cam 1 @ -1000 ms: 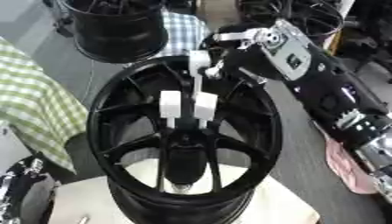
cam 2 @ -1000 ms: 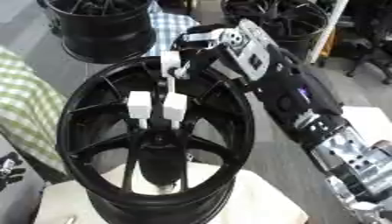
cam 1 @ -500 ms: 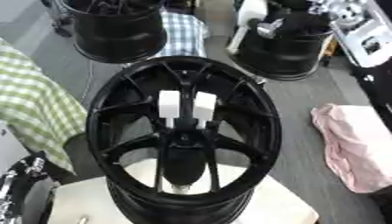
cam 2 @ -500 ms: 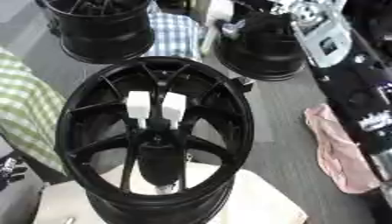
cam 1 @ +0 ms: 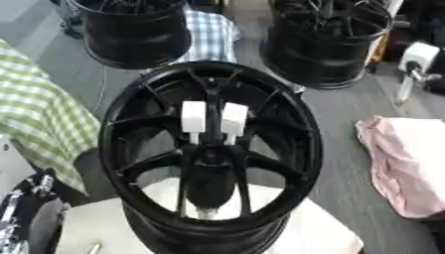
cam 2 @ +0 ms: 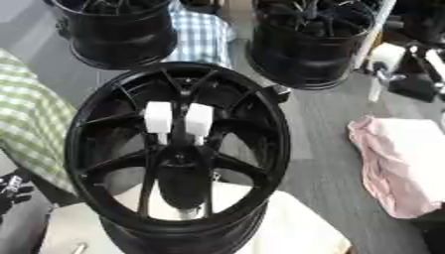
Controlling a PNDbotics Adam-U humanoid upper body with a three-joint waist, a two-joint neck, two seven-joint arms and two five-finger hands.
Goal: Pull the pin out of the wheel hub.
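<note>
Now, with the right hand at the upper right and the left hand [cam 2: 10, 187] low at the left, its state unclear, we should grasp 1 of the 2 white pins [cam 1: 193, 117] standing among the upper spokes of the wheel hub [cam 1: 113, 144] and pull straight along its axis.

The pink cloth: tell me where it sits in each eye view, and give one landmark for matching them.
Left eye view: the pink cloth lies at the right edge, right of the wheel.
Right eye view: it sits at the right edge too, slightly further left and higher.
Shared landmark: the two white blocks on the wheel's spokes, above the hub.
</note>
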